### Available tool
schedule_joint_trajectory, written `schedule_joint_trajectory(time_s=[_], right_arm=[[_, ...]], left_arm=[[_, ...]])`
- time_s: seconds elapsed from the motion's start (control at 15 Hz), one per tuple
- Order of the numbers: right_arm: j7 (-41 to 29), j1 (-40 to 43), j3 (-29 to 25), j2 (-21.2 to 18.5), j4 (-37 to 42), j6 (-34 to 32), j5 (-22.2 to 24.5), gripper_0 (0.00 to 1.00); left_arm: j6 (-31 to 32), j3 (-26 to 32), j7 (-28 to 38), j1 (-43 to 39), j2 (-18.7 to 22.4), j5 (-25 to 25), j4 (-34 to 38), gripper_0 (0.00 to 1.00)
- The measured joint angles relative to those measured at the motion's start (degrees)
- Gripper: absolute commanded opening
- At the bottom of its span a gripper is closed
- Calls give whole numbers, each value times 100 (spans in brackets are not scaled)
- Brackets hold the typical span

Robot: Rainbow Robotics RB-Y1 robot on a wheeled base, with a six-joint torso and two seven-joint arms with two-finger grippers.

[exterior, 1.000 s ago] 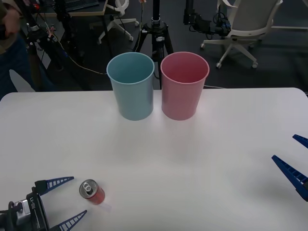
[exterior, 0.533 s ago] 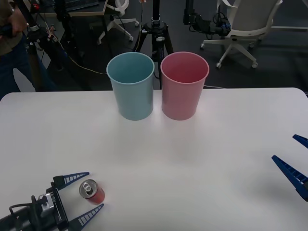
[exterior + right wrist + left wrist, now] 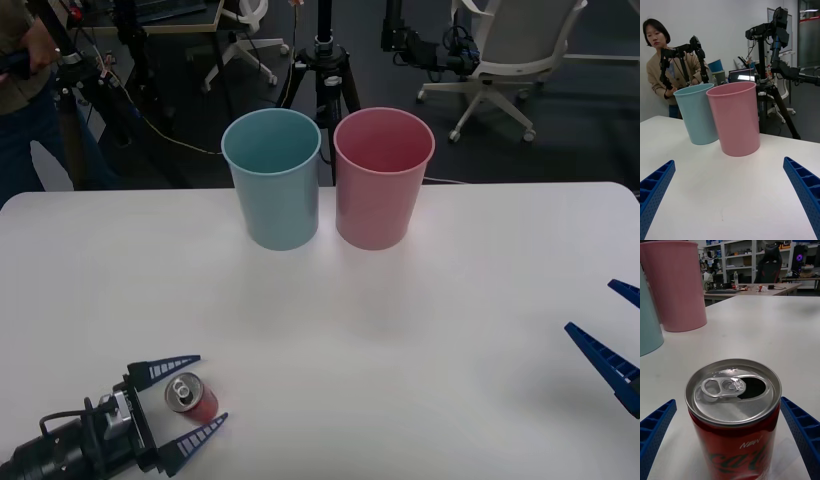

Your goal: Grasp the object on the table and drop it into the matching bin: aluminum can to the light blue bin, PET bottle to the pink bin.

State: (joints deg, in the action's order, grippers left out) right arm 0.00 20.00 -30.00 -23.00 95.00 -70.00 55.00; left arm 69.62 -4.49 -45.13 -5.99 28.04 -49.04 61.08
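A small red aluminum can point(image 3: 191, 397) with an opened silver top stands upright near the front left of the white table point(image 3: 420, 320). My left gripper point(image 3: 189, 396) is open, its blue fingers on either side of the can point(image 3: 733, 416) without touching it. The light blue bin point(image 3: 273, 177) and the pink bin point(image 3: 383, 176) stand side by side at the table's far middle, also seen as the light blue bin point(image 3: 697, 112) and pink bin point(image 3: 735, 117) from the right wrist. My right gripper point(image 3: 620, 335) hangs open at the right edge, away from everything.
Behind the table are a tripod point(image 3: 324, 60), office chairs point(image 3: 505, 55) and cables on a dark floor. A person point(image 3: 25, 90) stands at the back left, touching nothing on the table. Bare tabletop lies between the can and the bins.
My left gripper has slid forward so its open fingers now flank the can. The can and the right arm have not moved.
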Motion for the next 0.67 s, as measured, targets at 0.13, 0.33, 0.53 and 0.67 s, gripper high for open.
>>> schedule_joint_trajectory(time_s=[0.13, 0.33, 0.53, 0.67], right_arm=[[0, 0, 0, 0, 0, 0, 0, 100], [0, 0, 0, 0, 0, 0, 0, 100], [0, 0, 0, 0, 0, 0, 0, 100], [0, 0, 0, 0, 0, 0, 0, 100]], left_arm=[[0, 0, 61, -8, -6, -31, 4, 21], [0, 0, 152, -15, -1, -35, 7, 1], [34, 0, 226, -26, -1, -35, 4, 0], [79, 0, 290, -32, -1, -35, 7, 0]])
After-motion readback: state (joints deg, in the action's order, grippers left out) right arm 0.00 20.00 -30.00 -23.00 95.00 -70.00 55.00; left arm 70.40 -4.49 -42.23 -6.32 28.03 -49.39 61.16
